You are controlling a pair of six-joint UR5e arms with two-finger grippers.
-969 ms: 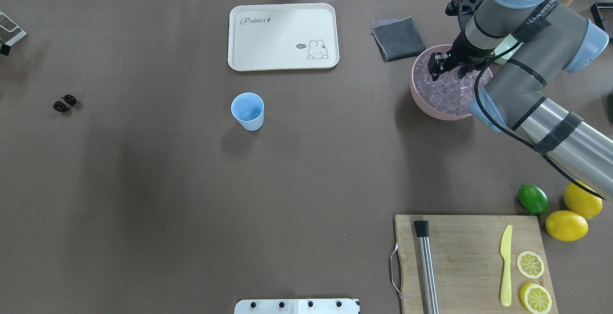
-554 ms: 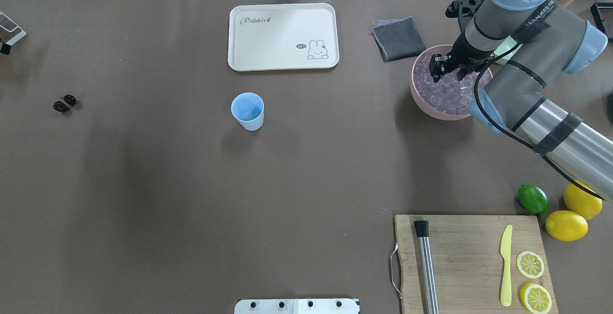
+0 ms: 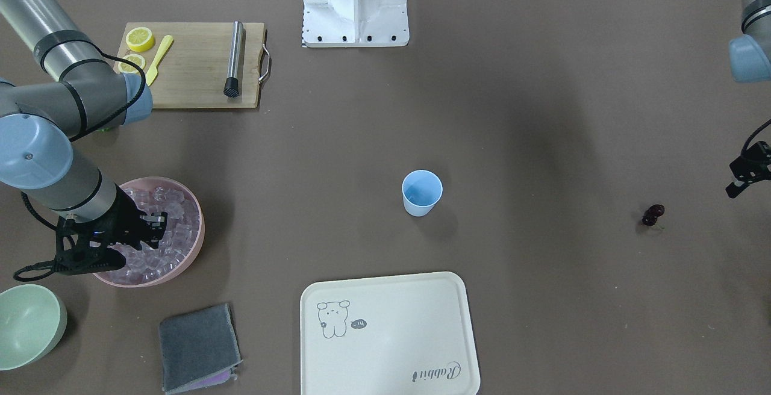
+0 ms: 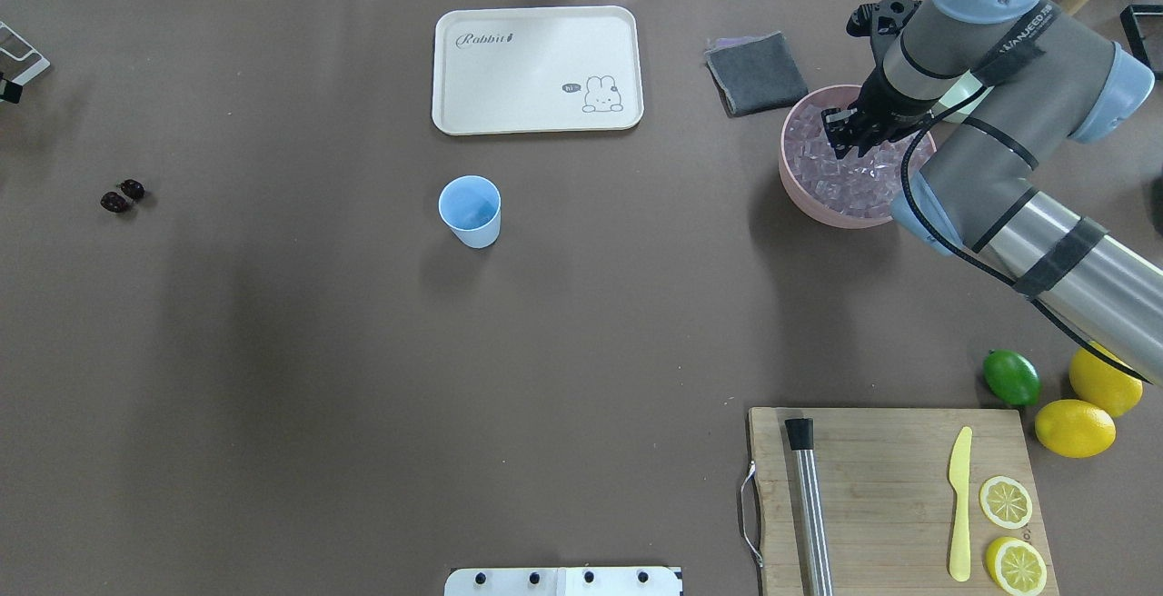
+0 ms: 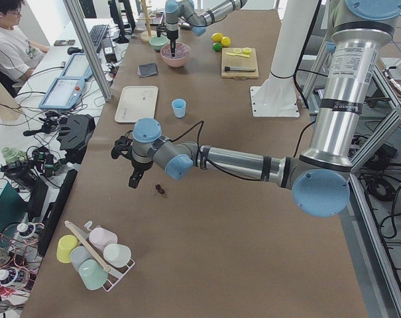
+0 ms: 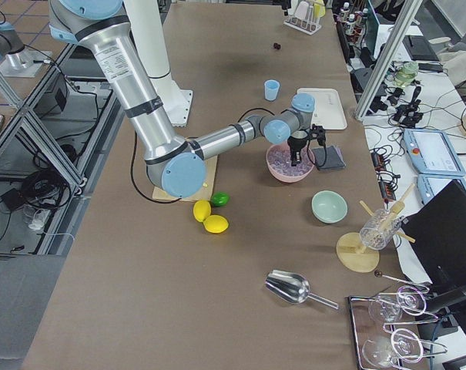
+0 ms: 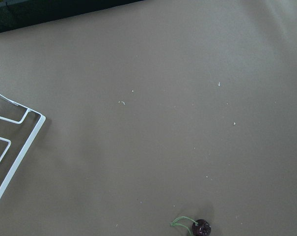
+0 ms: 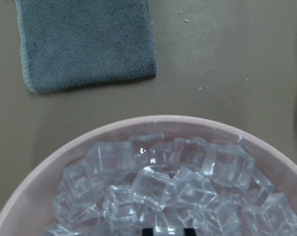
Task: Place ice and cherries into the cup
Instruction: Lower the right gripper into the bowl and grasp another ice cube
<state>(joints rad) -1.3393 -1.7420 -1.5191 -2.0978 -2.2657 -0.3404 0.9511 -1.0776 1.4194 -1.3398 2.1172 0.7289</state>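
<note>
Moved: right gripper (image 4: pixel 849 134) has sunk lower into the pink bowl (image 4: pixel 789 180), far right of the worktop.
Claw: fingers parted among ice (image 4: pixel 845 187), nothing clearly pinched.
Cup (image 4: pixel 470 211): mid-worktop, looks empty.
Cherries (image 4: pixel 122 195): near left edge, untouched.

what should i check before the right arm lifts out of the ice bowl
1. Right gripper tips down among the ice in the pink bowl: ok.
2. A cube held between its fingers: cannot tell.
3. Cup upright, mouth open: ok.
4. Nothing standing between pink bowl and cup: ok.
5. Left gripper far from that path, near the cherries: ok.
</note>
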